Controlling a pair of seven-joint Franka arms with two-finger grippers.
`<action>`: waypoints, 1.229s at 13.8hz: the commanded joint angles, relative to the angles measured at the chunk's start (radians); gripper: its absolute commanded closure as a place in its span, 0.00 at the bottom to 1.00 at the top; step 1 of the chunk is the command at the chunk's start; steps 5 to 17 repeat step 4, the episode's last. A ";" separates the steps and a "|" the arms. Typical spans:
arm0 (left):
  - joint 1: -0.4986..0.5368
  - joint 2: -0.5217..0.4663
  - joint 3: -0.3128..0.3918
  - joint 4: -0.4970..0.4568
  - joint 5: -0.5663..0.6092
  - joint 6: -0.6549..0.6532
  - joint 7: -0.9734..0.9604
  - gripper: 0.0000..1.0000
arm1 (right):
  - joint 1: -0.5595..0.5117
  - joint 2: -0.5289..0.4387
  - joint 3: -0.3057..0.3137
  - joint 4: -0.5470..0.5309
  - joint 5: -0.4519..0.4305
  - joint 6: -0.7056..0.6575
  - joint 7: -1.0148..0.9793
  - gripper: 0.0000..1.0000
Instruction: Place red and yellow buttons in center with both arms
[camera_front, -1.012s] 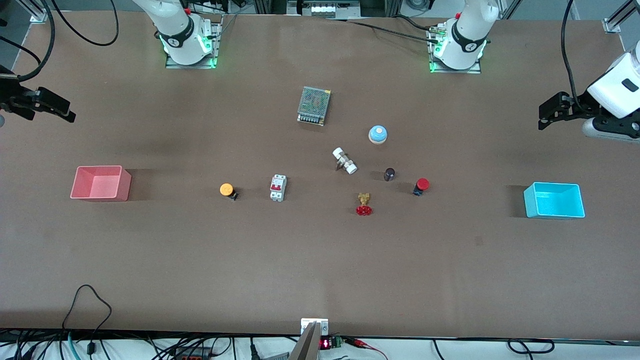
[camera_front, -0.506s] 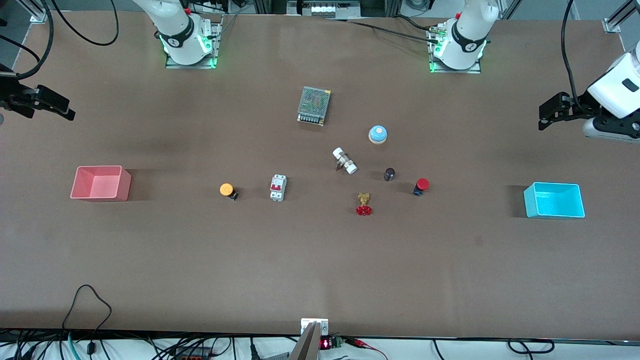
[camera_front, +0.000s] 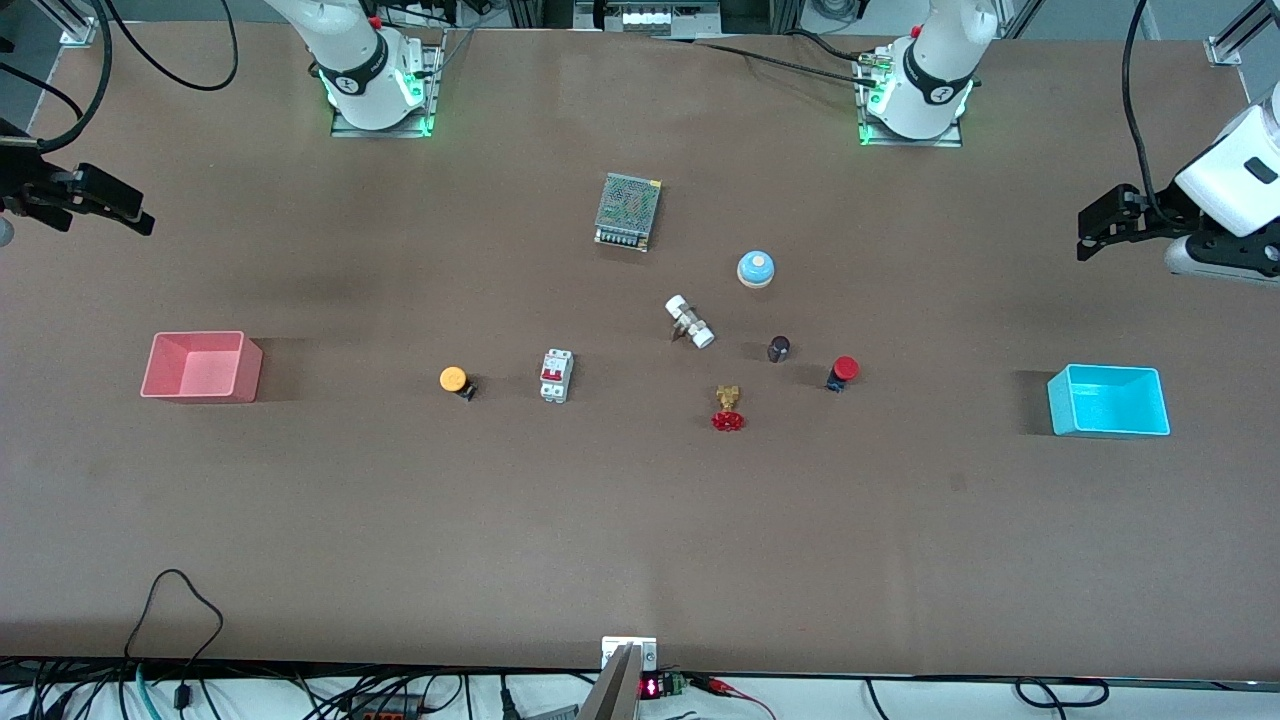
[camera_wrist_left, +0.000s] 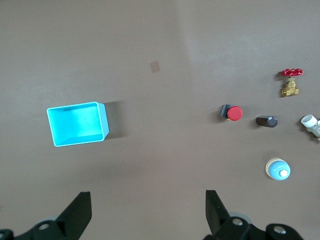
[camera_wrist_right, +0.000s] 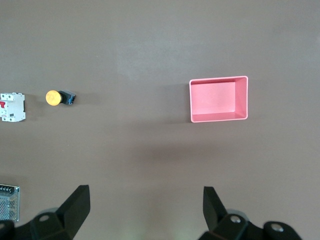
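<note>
Currently both arms wait high at the ends of the table (camera_front: 400, 520), each gripper spread wide and holding nothing. The left gripper (camera_front: 1100, 222) hangs over the table's edge at the left arm's end, farther from the front camera than the blue bin (camera_front: 1108, 401); its 2 fingers (camera_wrist_left: 80, 215) show apart in the left wrist view. The right gripper (camera_front: 95, 200) hangs over the right arm's end, farther from the front camera than the pink bin (camera_front: 200, 366), its fingers (camera_wrist_right: 75, 205) likewise apart. The red button (camera_front: 842, 372) lies on its side toward the left arm's end, near a dark cylinder (camera_front: 778, 348) and the brass valve (camera_front: 728, 409). The yellow button (camera_front: 456, 381) lies toward the right arm's end, beside a white circuit breaker (camera_front: 556, 375). Between them sit a white fitting (camera_front: 689, 321), a blue bell (camera_front: 756, 269) and a mesh power supply (camera_front: 628, 211).
</note>
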 joint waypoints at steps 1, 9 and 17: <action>0.010 0.006 -0.005 0.013 0.016 -0.001 0.017 0.00 | -0.001 -0.012 0.005 0.002 -0.017 -0.020 0.006 0.00; 0.007 0.006 -0.005 0.013 0.016 -0.002 0.009 0.00 | -0.001 -0.012 0.005 0.003 -0.017 -0.019 0.008 0.00; 0.007 0.006 -0.005 0.013 0.016 -0.002 0.009 0.00 | -0.001 -0.012 0.005 0.003 -0.017 -0.019 0.008 0.00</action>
